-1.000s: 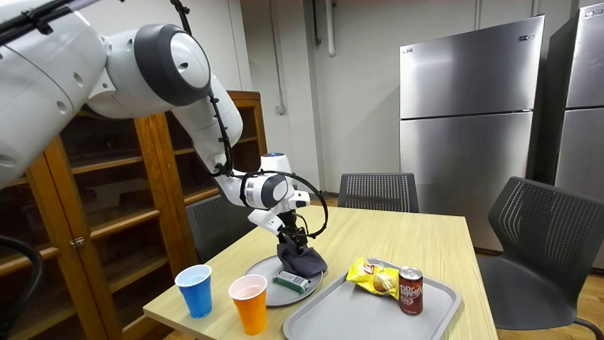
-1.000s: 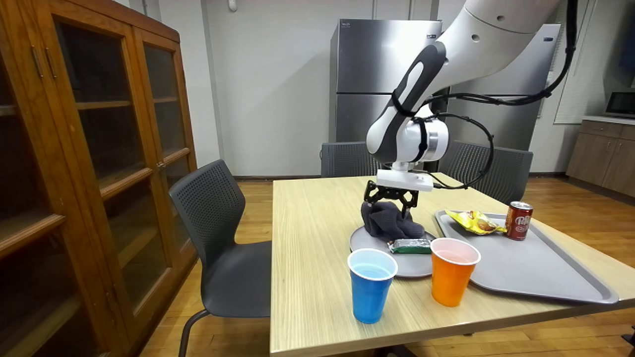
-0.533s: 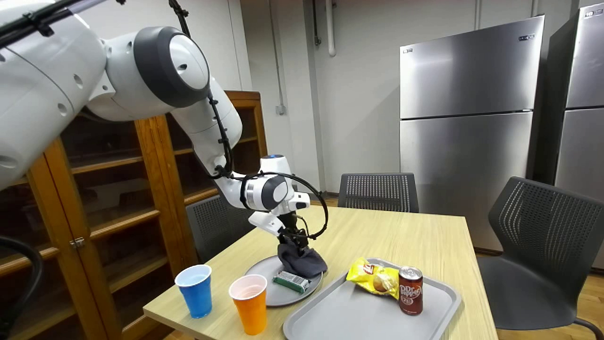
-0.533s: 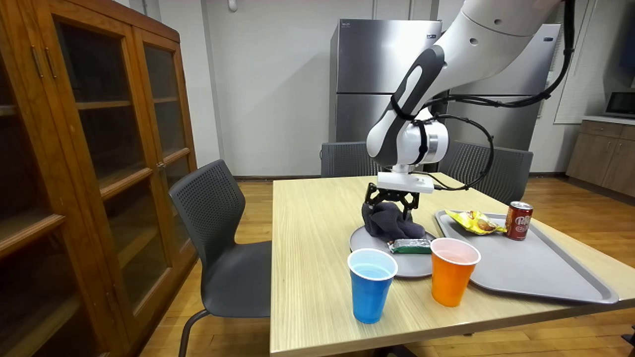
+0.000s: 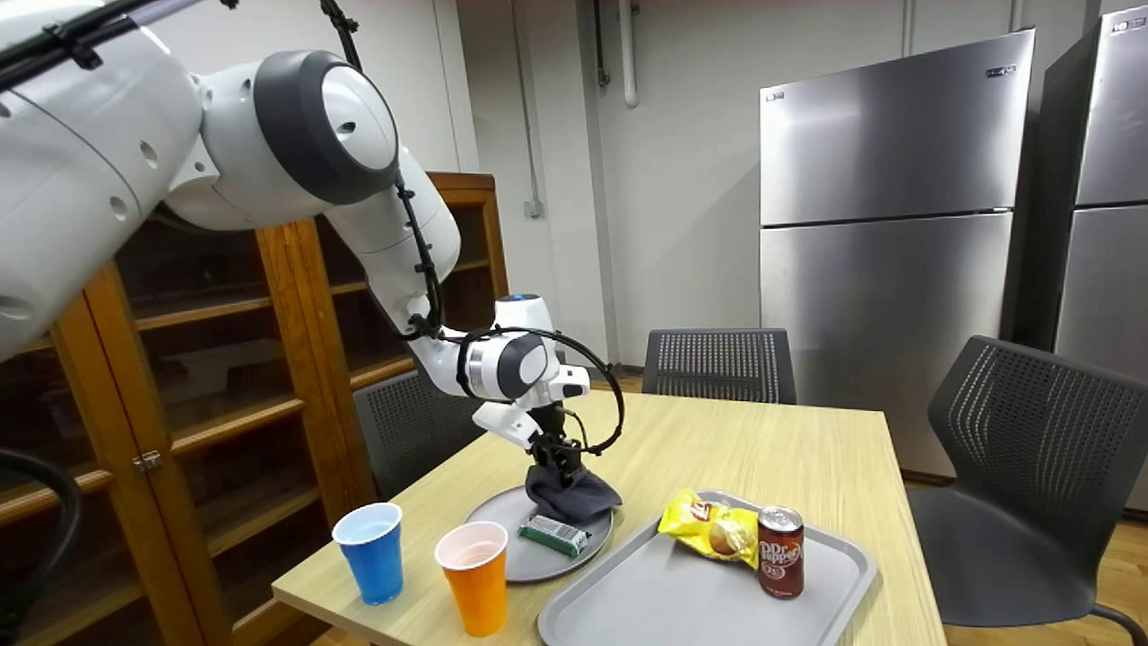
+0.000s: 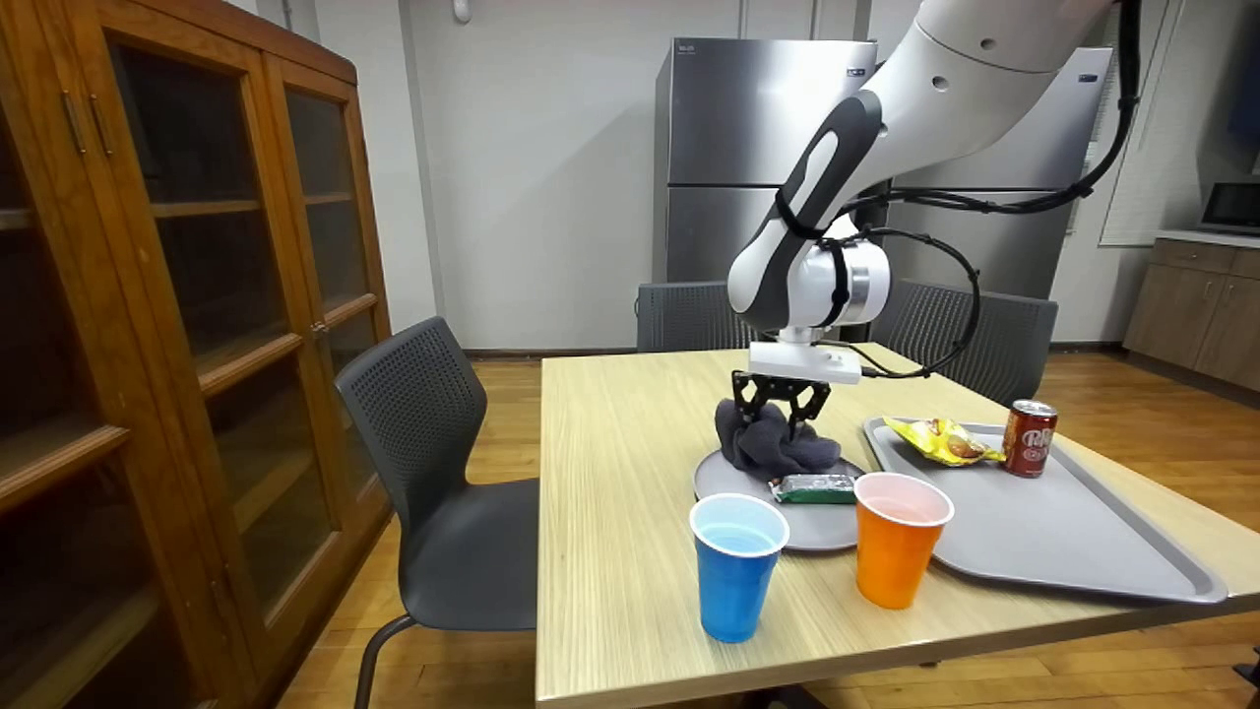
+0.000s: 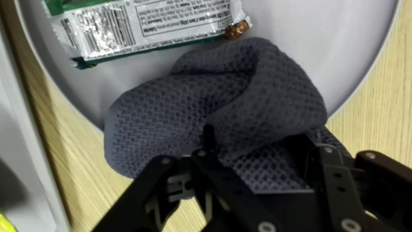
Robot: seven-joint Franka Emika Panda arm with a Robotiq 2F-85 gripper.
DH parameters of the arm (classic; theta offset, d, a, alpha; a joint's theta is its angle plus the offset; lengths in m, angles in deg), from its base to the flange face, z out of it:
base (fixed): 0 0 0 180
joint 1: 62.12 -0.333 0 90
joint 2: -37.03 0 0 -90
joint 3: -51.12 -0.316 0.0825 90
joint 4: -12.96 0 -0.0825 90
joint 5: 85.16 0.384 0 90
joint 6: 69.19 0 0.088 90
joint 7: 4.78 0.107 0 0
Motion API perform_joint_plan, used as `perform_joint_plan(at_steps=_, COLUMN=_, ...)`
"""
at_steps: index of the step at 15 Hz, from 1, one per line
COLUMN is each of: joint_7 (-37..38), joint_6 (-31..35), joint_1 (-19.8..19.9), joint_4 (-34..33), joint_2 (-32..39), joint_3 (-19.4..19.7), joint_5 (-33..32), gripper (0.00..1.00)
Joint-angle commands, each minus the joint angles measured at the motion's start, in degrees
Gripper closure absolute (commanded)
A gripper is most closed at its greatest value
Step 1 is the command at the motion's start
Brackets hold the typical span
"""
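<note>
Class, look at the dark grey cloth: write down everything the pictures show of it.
The dark grey cloth looks soft, with a honeycomb texture and no visible print. It lies crumpled in loose folds, partly on the grey plate near the green-wrapped bar, partly past its rim over the table. The gripper touches it, jaws apart, with folds between them.

The arm has glossy white shell segments with round recessed holes. Above the pincer, a dark grey collar rings a white disc cap. Black cables are strapped to the arm. The pincer has black linkages with silver screw heads.
</note>
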Motion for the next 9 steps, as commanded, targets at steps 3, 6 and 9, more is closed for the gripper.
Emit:
perform_joint_plan(at_steps=3, joint_7=2.2, joint_6=-1.9, joint_1=-0.5, joint_4=-1.6, joint_2=0.4, joint_3=0.6, joint_5=-1.2, gripper=0.86)
perform_joint_plan(at_steps=6, joint_7=2.0, joint_6=-2.1, joint_1=-0.2, joint_4=-1.3, joint_2=0.1, joint_3=0.3, joint_5=-1.1, gripper=1.0)
perform_joint_plan(at_steps=9, joint_7=1.8, joint_6=-2.1, joint_1=-0.1, joint_4=-1.0, joint_2=-0.2, joint_3=0.2, joint_5=-0.9, gripper=0.98)
